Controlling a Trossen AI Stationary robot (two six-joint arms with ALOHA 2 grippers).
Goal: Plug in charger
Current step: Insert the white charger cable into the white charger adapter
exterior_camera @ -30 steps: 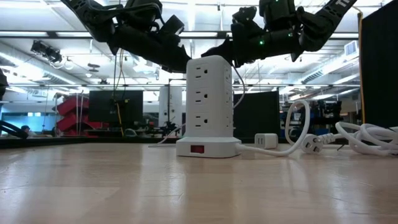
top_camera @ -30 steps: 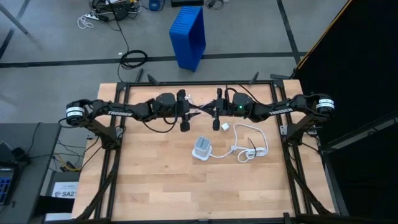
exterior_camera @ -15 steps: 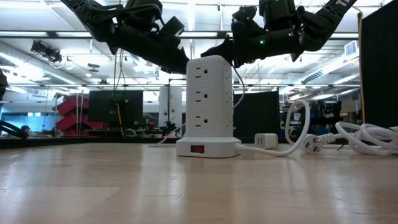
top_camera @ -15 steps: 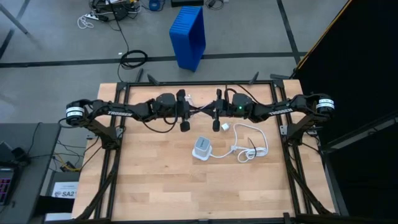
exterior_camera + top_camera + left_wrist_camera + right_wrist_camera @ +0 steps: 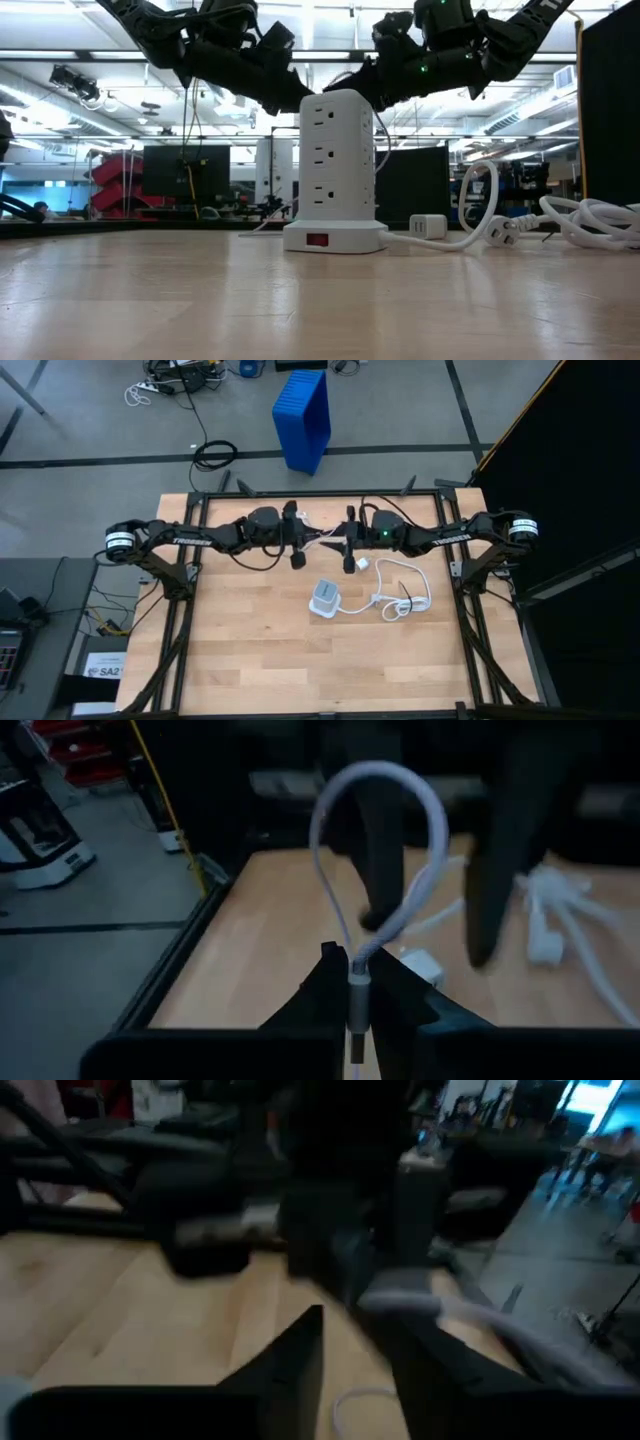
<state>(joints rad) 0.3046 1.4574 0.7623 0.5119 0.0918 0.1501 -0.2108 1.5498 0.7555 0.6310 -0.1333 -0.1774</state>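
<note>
Both arms reach in level from opposite sides and meet tip to tip above the desk (image 5: pixel 260 650), past the far side of the white outlet tower (image 5: pixel 325 598), as the high view shows. The left gripper (image 5: pixel 352 982) has its jaws closed on the plug end of a thin white cable (image 5: pixel 385 840), which loops up ahead of it. The right gripper (image 5: pixel 355 1345) faces it with jaws a little apart; whether they touch the cable cannot be told. The charger (image 5: pixel 362 564), a small white block, lies flat on the desk just beyond the tower, under the right gripper. Only the low view shows the tower's sockets and the charger's broad side (image 5: pixel 430 226); its pins cannot be made out.
</note>
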